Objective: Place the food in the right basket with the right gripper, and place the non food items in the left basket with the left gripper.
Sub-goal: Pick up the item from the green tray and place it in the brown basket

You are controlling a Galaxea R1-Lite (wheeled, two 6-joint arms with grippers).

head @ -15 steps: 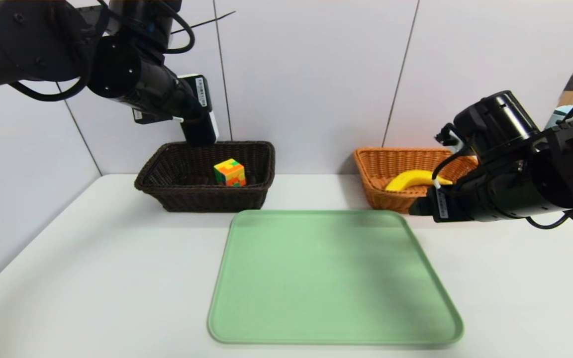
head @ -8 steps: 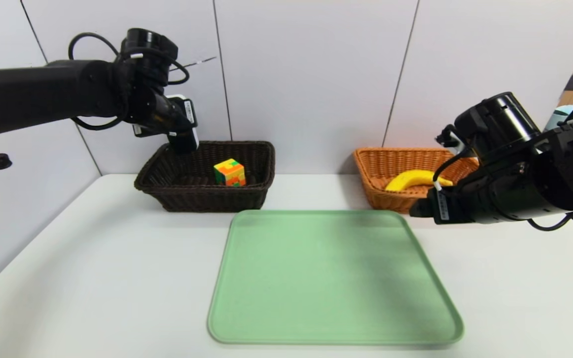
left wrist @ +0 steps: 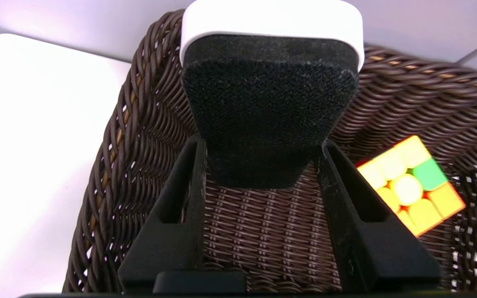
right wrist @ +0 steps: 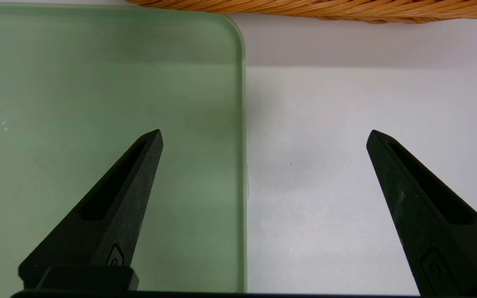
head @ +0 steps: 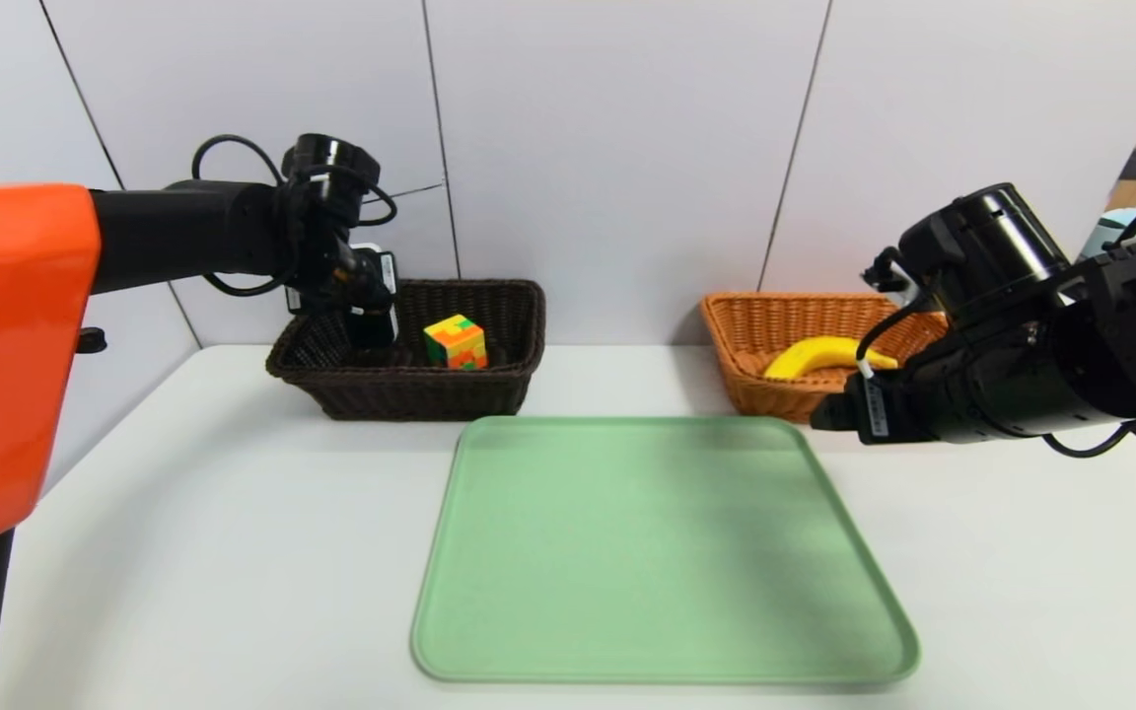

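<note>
Your left gripper [left wrist: 263, 165], black with pointed jaws, is clamped on the flat black oblong slab with a white base [left wrist: 269, 95] and holds it inside the dark brown wicker basket [head: 509, 380], above the woven floor. The slab's long axis stands roughly upright, across the fingers [left wrist: 180, 207]. The multicoloured puzzle cube [head: 456, 342] sits just beside it, toward the basket's middle, so release on the clear side. The right gripper [right wrist: 263, 136] hangs wide open and empty over the green tray [head: 667, 552] edge; the yellow banana [head: 819, 355] lies in the orange-tan wicker basket [head: 755, 325].
</note>
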